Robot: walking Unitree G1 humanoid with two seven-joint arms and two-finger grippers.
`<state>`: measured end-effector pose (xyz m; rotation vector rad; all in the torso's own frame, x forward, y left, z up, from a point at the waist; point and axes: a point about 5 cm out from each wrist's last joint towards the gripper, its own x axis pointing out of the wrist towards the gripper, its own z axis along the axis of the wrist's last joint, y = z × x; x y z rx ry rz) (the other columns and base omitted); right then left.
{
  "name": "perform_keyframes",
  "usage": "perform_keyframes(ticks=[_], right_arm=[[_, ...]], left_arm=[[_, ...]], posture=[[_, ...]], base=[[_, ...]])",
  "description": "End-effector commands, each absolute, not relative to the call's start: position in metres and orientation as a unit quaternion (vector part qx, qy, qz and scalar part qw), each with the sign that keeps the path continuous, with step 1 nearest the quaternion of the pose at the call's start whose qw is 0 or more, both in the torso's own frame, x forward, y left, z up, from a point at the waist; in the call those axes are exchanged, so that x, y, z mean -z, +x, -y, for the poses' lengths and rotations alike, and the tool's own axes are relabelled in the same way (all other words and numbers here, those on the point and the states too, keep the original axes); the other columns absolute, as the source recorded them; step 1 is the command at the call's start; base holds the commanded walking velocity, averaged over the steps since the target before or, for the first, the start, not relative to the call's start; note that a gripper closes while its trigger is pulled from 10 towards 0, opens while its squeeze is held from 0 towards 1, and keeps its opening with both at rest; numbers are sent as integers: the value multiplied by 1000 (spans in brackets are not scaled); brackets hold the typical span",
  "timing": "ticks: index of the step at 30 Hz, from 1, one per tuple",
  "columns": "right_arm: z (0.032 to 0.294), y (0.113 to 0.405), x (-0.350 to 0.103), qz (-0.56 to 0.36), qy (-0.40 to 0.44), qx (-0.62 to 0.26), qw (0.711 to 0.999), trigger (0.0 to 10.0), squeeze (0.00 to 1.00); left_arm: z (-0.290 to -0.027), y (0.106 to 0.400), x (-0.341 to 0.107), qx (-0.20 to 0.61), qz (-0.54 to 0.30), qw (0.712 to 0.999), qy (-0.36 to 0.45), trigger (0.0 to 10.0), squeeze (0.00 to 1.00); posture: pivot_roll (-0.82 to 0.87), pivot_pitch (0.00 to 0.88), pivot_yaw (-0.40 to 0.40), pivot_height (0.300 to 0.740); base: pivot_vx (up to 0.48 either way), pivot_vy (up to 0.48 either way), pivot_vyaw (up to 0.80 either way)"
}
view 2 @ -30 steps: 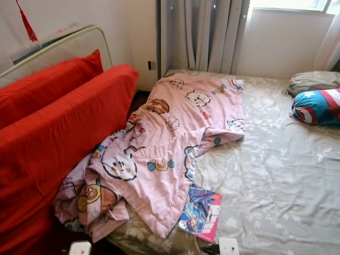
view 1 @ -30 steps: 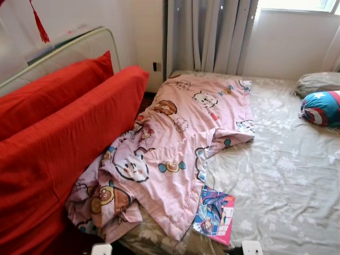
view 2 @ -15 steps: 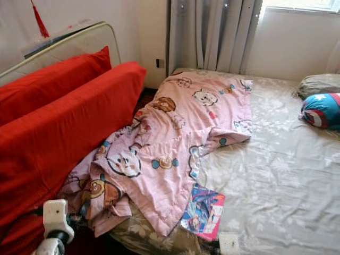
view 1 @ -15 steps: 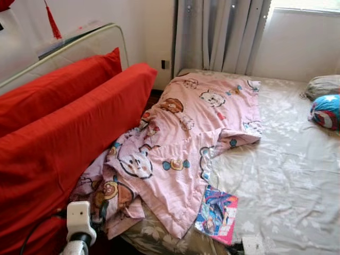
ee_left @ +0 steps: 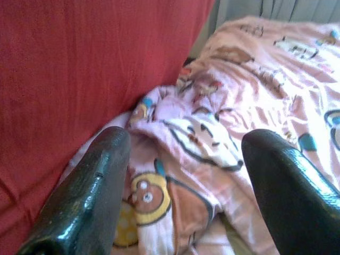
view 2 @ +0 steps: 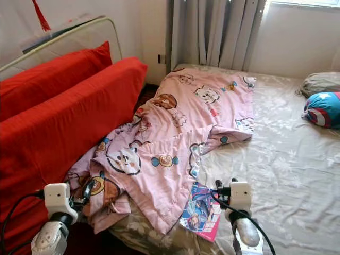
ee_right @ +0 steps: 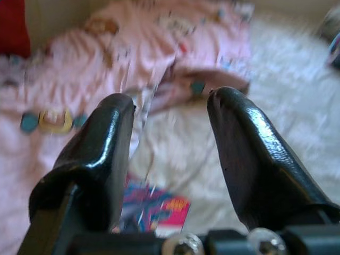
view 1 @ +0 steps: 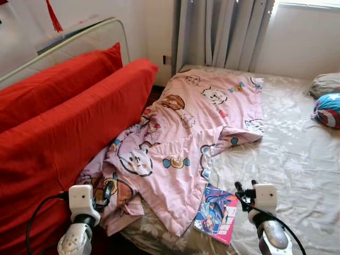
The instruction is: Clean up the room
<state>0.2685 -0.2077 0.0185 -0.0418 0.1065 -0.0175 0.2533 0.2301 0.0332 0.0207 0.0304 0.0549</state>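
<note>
A lived-in bedroom in someone's home. The bed [view 1: 297, 159], under a grey-beige flowered sheet, takes up most of the floor. Along its left side a pink cartoon-print quilt [view 1: 186, 138] lies rumpled, and at the quilt's near edge rests a colourful comic book [view 1: 217, 212]. At the bed's far corner sit a grey pillow [view 1: 325, 84] and a round blue, red and white cushion [view 1: 328, 109]. Long red cushions [view 1: 64, 133] lean just beside the bed against a padded, metal-framed board [view 1: 79, 40]. Beyond the bed hang grey curtains [view 1: 226, 32] next to a bright window [view 1: 308, 2].
</note>
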Motion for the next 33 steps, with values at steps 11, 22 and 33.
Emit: perform_keyframes(ticks=[11,22,33], right_arm=[[203,263,-20,-46,-16,14,999,10000,0],[198,271,-22,-61,-15,13,998,10000,0],[197,278,-30,-41,2,20,999,10000,0]], left_arm=[[-215,251,-37,-19,-12,1000,-2,10000,0],[-210,257,-41,-16,-13,1000,-4,10000,0],[-212,261,-45,-24,-7,1000,-6,10000,0]], posture=[[-45,0,1,740],[-45,0,10,695],[-37,0,13,695]], base=[[0,0,0],[0,0,0],[0,0,0]])
